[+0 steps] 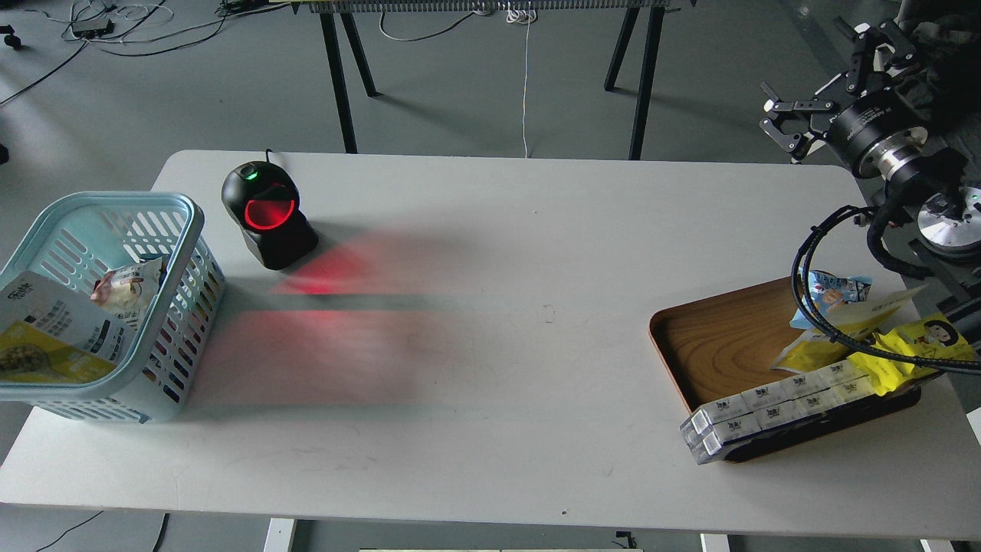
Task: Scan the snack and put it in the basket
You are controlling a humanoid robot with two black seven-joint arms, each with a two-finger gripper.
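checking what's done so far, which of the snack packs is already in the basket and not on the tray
The white-and-yellow pouch leans inside the light blue basket, beside a small wrapped item. The blue packet and bright yellow wrapper lie on the wooden tray.

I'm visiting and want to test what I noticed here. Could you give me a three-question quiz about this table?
1. True or false: the snack lies inside the basket.
2. Multiple choice: what stands just right of the basket? A) a kettle B) a black scanner glowing red C) a lamp
3. Fill in: the wooden tray sits at the table's ____ side, seen from the robot's head.

Key
1. True; the white and yellow pouch leans against the basket's near wall, beside a smaller packet.
2. B
3. Right; the right tool hangs open beyond the table's far right corner, holding nothing.
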